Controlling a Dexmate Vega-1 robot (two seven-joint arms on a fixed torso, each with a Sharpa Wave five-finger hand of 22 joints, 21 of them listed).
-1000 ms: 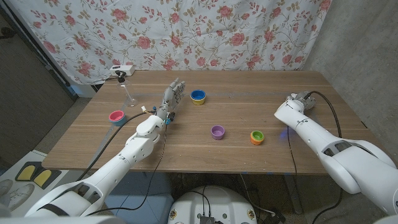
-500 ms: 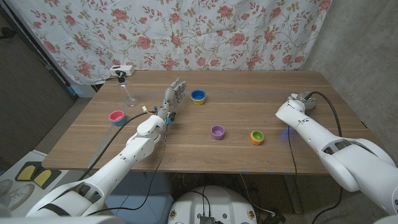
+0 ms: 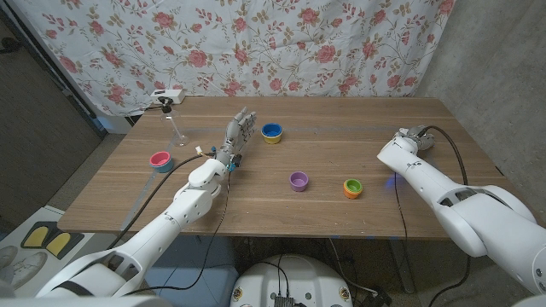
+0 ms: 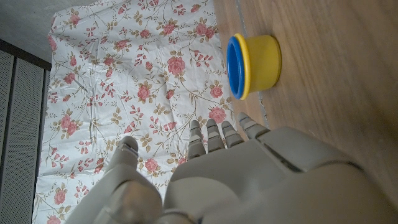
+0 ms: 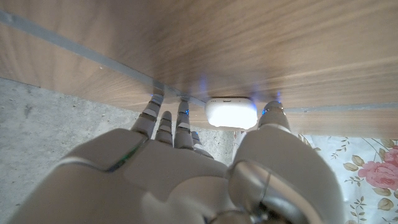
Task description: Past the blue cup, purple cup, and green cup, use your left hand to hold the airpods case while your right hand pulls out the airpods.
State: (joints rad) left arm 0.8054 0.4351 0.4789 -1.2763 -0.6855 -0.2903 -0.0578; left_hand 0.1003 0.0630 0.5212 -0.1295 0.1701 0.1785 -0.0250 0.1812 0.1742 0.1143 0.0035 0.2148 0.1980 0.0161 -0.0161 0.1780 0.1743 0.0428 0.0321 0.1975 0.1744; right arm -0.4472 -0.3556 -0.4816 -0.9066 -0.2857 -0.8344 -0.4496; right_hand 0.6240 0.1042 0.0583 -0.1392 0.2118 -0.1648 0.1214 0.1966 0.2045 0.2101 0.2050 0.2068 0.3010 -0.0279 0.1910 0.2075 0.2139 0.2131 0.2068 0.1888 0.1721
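Cups first, as your head view lays them out: the blue cup (image 3: 271, 132), yellow outside and blue within, stands toward the far side of the counter (image 3: 341, 213), and your left wrist view shows it (image 4: 253, 66) just beyond the fingertips; the purple cup (image 3: 298, 181) sits nearer you at mid-counter, with the green cup (image 3: 352, 188), orange-walled and green inside, just beside it on the right; a pink cup (image 3: 160, 160) stands apart near the left edge; your left hand (image 3: 238, 136) stands upright beside the blue cup with its fingers (image 4: 214, 138) straight and spread, holding nothing; your right hand (image 3: 411, 138) is out near the counter's right edge, well apart from all the cups; in the right wrist view the white airpods case (image 5: 231, 112) lies on the wood with its lid closed, set between your right hand's fingers (image 5: 165, 121) on one side and the thumb on the other; whether they actually press the case or merely bracket it, you cannot tell from these frames, so its grip stays uncertain; a small clear stand (image 3: 177, 130) and a white box (image 3: 169, 95) sit at the far left corner, in front of the floral curtain (image 3: 256, 43)
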